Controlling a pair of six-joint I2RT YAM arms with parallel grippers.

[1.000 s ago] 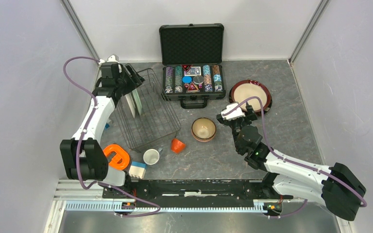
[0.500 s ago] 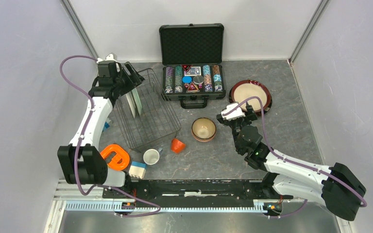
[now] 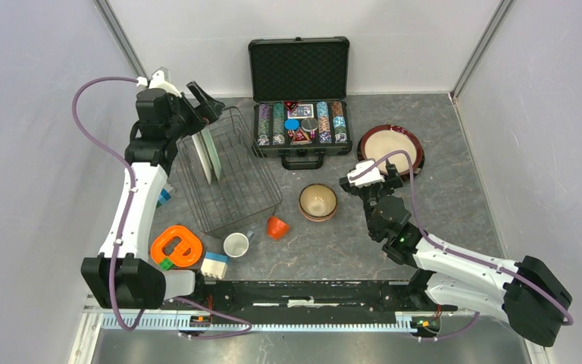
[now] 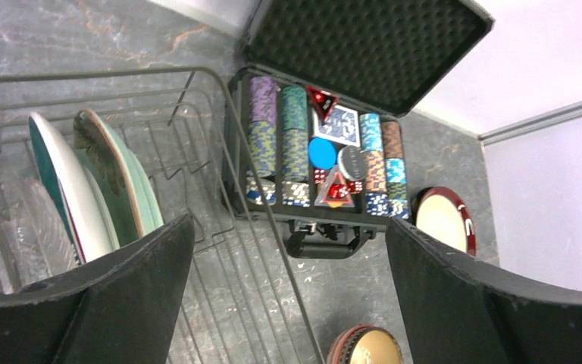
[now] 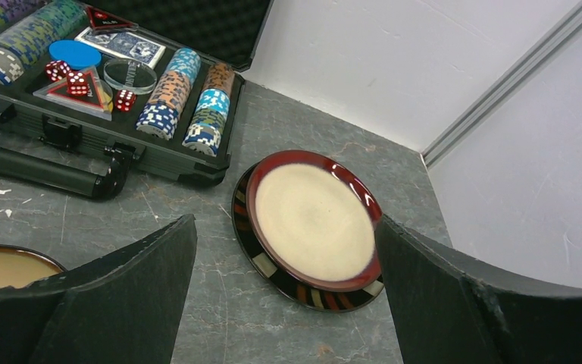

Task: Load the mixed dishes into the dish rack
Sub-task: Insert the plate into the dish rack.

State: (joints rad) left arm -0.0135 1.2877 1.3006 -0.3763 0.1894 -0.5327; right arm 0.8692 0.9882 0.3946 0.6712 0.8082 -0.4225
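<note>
- Left gripper point(image 4: 288, 227): jaws spread wide with nothing between them; it hangs over the far left corner of the dish rack point(image 3: 235, 186), above the plates standing there.
- Right gripper point(image 5: 286, 224): jaws likewise wide apart and empty; it is poised above the tabletop point(image 3: 455, 189), between the tan bowl point(image 3: 318, 202) and the dark-rimmed beige plate point(image 5: 314, 224).
- Dish rack: black wire basket at the left of the table, with its right rim just beside the poker chip case point(image 3: 299, 98).
- White plate point(image 4: 61, 182): stands on edge inside the rack, at its left side.
- Teal plate point(image 4: 121, 189): stands on edge just right of the white plate, leaning close against it, with a dark flower motif showing near its top.
- Dark-rimmed beige plate: lies on top of a dark plate with a striped rim at far right, outside the rack, near the right end of the case.
- Tan bowl: upright on the table, outside the rack, in front of the case.
- Orange cup point(image 3: 276, 227): tipped on its side, just off the rack's near right corner.
- White cup point(image 3: 236, 245): upright, mouth up, just in front of the rack's near edge.
- Orange ring toy point(image 3: 176, 246): on the table at near left, beside the left arm's base.
- White-and-blue block point(image 3: 214, 265): between the ring toy and the white cup, at the table's near edge.
- Poker chip case: lid open, with rows of chips, dice and cards visible inside.
</note>
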